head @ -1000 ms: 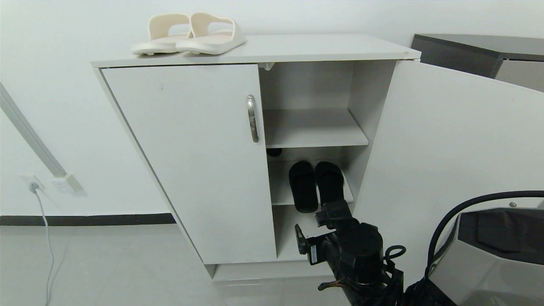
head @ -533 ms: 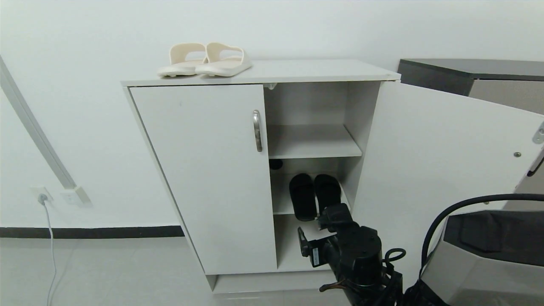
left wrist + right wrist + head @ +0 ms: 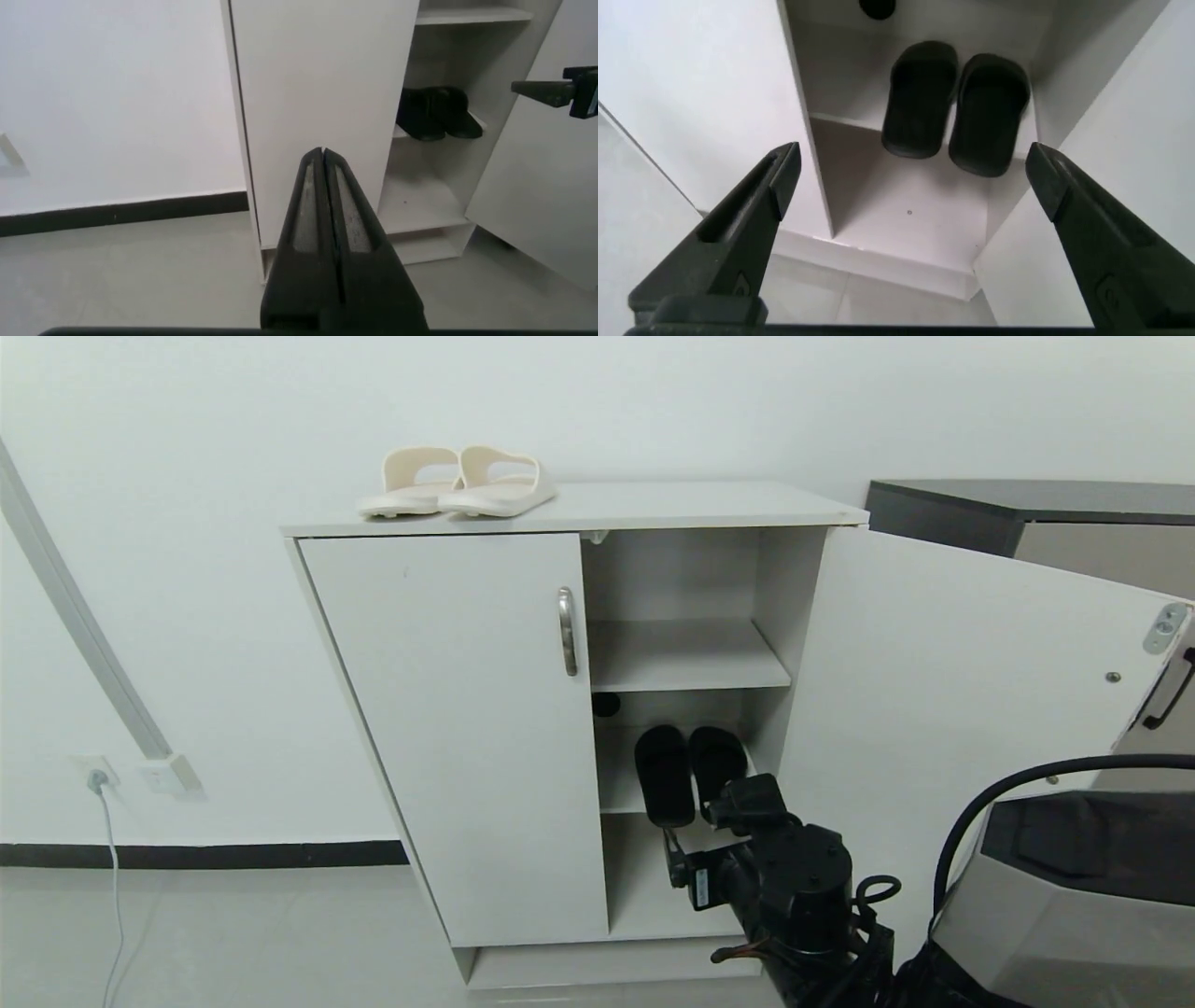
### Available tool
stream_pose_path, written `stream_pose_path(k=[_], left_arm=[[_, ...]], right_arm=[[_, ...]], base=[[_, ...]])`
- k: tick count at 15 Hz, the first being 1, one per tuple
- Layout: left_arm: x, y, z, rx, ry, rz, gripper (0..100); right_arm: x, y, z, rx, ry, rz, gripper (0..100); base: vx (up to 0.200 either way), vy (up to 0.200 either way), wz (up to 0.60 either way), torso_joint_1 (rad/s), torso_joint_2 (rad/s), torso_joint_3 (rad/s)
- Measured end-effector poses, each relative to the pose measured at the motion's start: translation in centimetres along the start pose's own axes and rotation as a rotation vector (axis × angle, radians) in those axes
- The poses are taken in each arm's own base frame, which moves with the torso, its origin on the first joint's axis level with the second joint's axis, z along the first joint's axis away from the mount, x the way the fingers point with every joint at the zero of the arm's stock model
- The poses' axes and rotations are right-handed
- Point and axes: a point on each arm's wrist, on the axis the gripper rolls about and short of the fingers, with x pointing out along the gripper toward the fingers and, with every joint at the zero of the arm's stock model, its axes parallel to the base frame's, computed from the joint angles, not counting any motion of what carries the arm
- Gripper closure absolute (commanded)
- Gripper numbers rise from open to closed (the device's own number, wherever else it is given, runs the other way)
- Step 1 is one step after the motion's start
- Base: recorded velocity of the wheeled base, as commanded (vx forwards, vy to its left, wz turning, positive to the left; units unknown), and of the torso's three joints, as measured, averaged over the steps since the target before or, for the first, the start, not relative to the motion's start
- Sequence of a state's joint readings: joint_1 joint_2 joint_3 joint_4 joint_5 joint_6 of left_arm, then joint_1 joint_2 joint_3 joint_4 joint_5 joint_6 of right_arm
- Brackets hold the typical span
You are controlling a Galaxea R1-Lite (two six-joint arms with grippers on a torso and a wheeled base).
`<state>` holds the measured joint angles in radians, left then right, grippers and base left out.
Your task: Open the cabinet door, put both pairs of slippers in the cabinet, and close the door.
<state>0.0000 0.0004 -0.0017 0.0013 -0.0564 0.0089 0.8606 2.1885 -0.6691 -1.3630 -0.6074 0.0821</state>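
Observation:
A white cabinet [image 3: 448, 728] stands against the wall, its left door shut and its right door [image 3: 962, 709] swung wide open. A cream pair of slippers [image 3: 457, 483] lies on the cabinet top at the left. A black pair of slippers [image 3: 691, 770] [image 3: 957, 98] sits side by side on the middle shelf. My right gripper [image 3: 707, 828] [image 3: 912, 154] hangs open just in front of that shelf, below the black pair, holding nothing. My left gripper [image 3: 323, 161] is shut and empty, low above the floor, facing the shut door.
The upper shelf [image 3: 686, 658] is bare and a small dark object [image 3: 605, 703] sits at the back under it. A dark-topped unit [image 3: 1027, 504] stands behind the open door. A wall socket with a cable [image 3: 93, 775] is at the left, above open floor.
The whole head view has shifted: the camera has drawn back, so the cabinet looks smaller and the open door's outer edge shows. The right gripper stays open in front of the shelves.

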Motion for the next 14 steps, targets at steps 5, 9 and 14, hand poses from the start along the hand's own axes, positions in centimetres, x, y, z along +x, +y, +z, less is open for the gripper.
stream_pose_path(k=[5, 9, 14], left_arm=[[0.0, 0.0, 0.0, -0.001, 0.0, 0.0, 100], [0.0, 0.0, 0.0, -0.001, 0.0, 0.0, 100], [-0.01, 0.0, -0.01, -0.001, 0.0, 0.0, 100]], right_arm=[[0.03, -0.05, 0.03, 0.001, -0.002, -0.001, 0], [0.02, -0.04, 0.08, 0.005, -0.007, 0.0, 0], [0.02, -0.06, 0.11, 0.006, -0.011, 0.0, 0]], base=[[0.0, 0.2, 0.0, 0.005, 0.0, 0.002], [0.0, 0.2, 0.0, 0.004, 0.0, 0.002], [0.0, 0.2, 0.0, 0.004, 0.01, 0.003]])
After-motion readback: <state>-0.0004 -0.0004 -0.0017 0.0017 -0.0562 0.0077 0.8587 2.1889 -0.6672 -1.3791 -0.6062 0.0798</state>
